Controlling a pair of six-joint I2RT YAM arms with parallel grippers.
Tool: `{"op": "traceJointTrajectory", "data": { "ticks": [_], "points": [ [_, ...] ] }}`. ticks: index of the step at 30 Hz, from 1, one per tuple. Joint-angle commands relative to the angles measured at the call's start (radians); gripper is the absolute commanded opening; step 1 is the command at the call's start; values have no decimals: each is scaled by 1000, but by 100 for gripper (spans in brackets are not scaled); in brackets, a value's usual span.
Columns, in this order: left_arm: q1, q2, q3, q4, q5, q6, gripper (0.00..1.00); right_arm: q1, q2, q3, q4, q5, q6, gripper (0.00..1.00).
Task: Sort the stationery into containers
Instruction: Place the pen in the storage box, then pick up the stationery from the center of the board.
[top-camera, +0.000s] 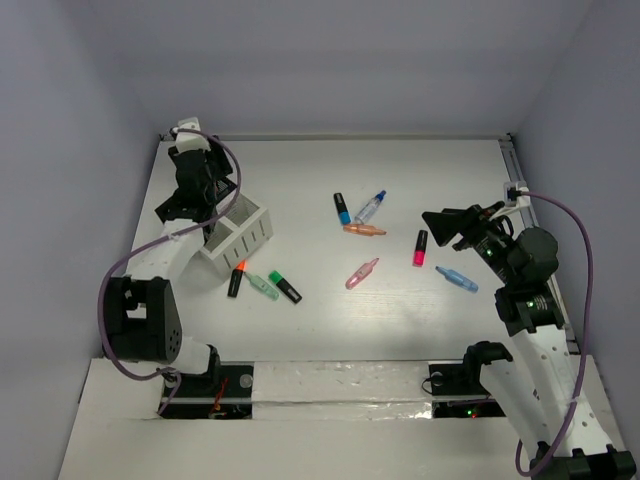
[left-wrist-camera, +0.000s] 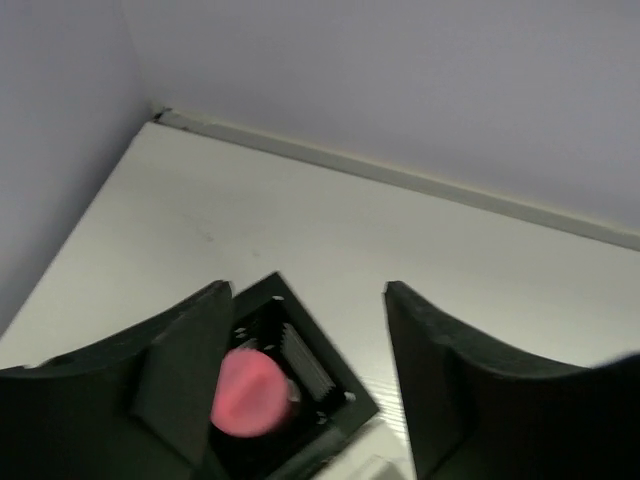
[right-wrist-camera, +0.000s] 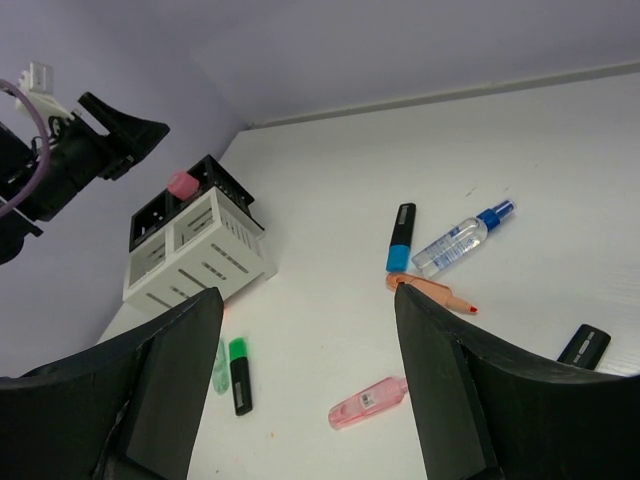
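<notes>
My left gripper (left-wrist-camera: 308, 295) hangs open over the black container (left-wrist-camera: 335, 375), above the table's back left (top-camera: 205, 190). A thick, round pink object (left-wrist-camera: 248, 395) stands in that black box, close to the left finger and free of the right one; it also shows in the right wrist view (right-wrist-camera: 182, 184). The white container (top-camera: 243, 230) adjoins the black one. Loose stationery lies mid-table: a blue-tipped highlighter (top-camera: 342, 208), a clear blue-capped bottle (top-camera: 370, 207), an orange marker (top-camera: 364, 230), a pink-and-black marker (top-camera: 420, 247), a translucent pink one (top-camera: 362, 273) and a blue one (top-camera: 456, 279). My right gripper (top-camera: 432, 222) is open and empty, raised above them.
Three more markers lie just in front of the white box: an orange-capped black one (top-camera: 236, 279), a mint green one (top-camera: 263, 286) and a green-capped black one (top-camera: 287, 287). Walls close off the left, back and right. A cable loops off each arm.
</notes>
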Motion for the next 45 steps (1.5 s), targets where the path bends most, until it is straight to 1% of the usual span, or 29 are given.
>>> {"op": "traceJointTrajectory", "data": {
  "ticks": [1,2,3,4,5,6,7,8,9,10,11,12,13,14,15,16,17,18,19,20,21,23,24,26,27,29,32,38,45],
  "points": [
    [-69,-103,55,26,25,-13,54,7,-7,-4,56,-4,2,75],
    [-93,-106,68,11,28,-13,49,7,-5,-3,58,-4,2,75],
    [-148,-108,107,-6,48,-10,44,7,-5,-6,58,-4,4,74],
    [-179,-96,135,-53,65,-12,39,7,-5,-6,59,-2,4,73],
    [-211,-79,164,-84,85,-13,31,7,-5,-6,59,-2,4,71],
    [-244,-59,239,-119,129,-16,26,7,-3,-6,58,-2,2,58],
    [-306,2,285,-200,152,-27,18,7,-3,-4,56,1,4,48],
    [-336,42,328,-243,174,-31,15,7,-3,-3,53,4,2,39],
    [-394,131,423,-332,200,-36,12,7,-5,2,44,16,1,27],
    [-422,174,469,-368,205,-42,7,7,-7,3,36,27,-1,24],
    [-451,221,509,-401,211,-36,6,7,-10,6,27,38,-4,22],
    [-483,264,587,-431,203,-30,5,7,-13,6,15,51,-7,20],
    [-511,350,624,-470,188,-22,5,7,-19,6,10,76,-9,20],
    [-555,395,657,-489,177,-12,5,7,-28,6,6,88,-9,20],
    [-572,435,733,-498,160,7,6,7,-31,8,-2,99,-10,20],
    [-586,516,773,-552,154,13,7,7,-36,6,-7,122,-9,21],
    [-595,557,814,-573,156,15,9,7,-40,6,-10,133,-10,22],
    [-595,593,895,-590,171,12,9,7,-52,5,-13,144,-7,25],
    [-595,660,933,-609,183,10,10,7,-59,3,-14,165,-9,27],
    [-604,691,965,-618,197,10,14,7,-65,3,-13,173,-7,29],
    [-604,720,1032,-626,211,11,16,7,-75,-1,-13,176,-6,33],
    [-614,811,1101,-667,209,36,22,7,-80,-3,-10,174,-5,40],
    [-623,837,1166,-684,256,45,25,7,-74,-4,-7,170,-4,47],
    [-632,912,1223,-730,278,73,33,7,-62,-1,-7,156,-4,52],
    [-643,932,1262,-742,287,80,36,7,-56,2,-7,148,-4,56],
    [-653,980,1286,-770,286,100,42,7,-39,2,-4,132,-2,59],
    [-664,1013,1290,-781,286,107,47,7,-34,3,-2,127,-2,65],
    [-664,1041,1290,-794,254,108,49,7,-33,3,-2,125,-4,67],
    [-664,1099,1345,-833,320,143,50,7,-28,3,0,121,-5,68]
  ]
}}
